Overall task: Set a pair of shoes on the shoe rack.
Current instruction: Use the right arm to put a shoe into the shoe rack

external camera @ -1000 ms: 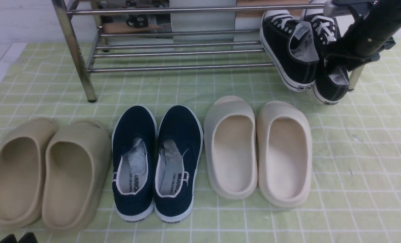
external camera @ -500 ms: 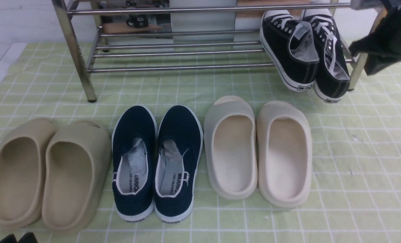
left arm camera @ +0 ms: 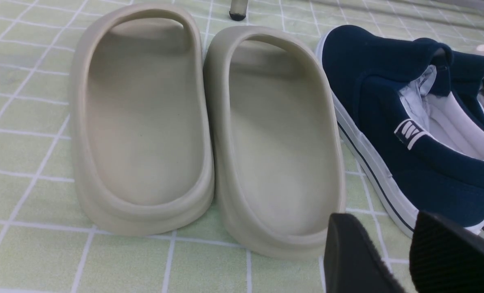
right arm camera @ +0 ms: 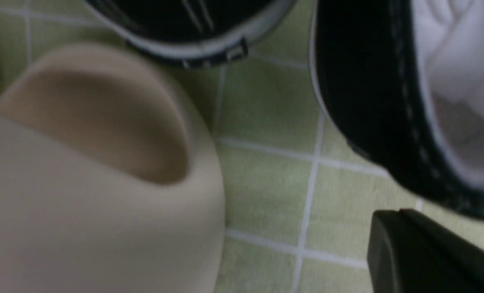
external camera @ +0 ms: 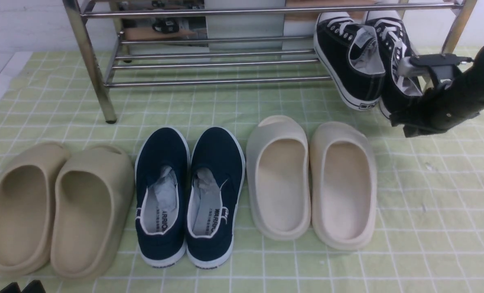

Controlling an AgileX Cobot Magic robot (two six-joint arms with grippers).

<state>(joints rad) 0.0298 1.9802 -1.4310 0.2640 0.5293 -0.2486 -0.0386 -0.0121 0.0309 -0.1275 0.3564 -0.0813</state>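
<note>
The pair of shoes, two black lace-up sneakers [external camera: 349, 61] [external camera: 394, 44], lies tilted at the right end of the shoe rack [external camera: 209, 81], toes up on its low bars and heels hanging down toward the cloth. My right gripper [external camera: 404, 124] hovers just in front of the right sneaker's heel [right arm camera: 368, 101], hiding it in the front view. Its fingers [right arm camera: 392, 232] are pressed together, shut on nothing. My left gripper [left arm camera: 382, 232] stands open low at the near left, its tips [external camera: 21, 287] at the frame's bottom edge, beside the tan slippers.
On the green checked cloth [external camera: 429, 195] stand three pairs in a row: tan slippers [external camera: 58, 207], navy slip-ons [external camera: 189, 195] and cream slippers [external camera: 313, 179]. The cream pair's toe [right arm camera: 95, 122] lies close under my right gripper. The rack's left leg [external camera: 99, 93] stands behind the tan pair.
My right gripper moved right, away from the right sneaker, then came back down in front of its heel and shut. The sneaker settled against the rack. The left arm stayed still.
</note>
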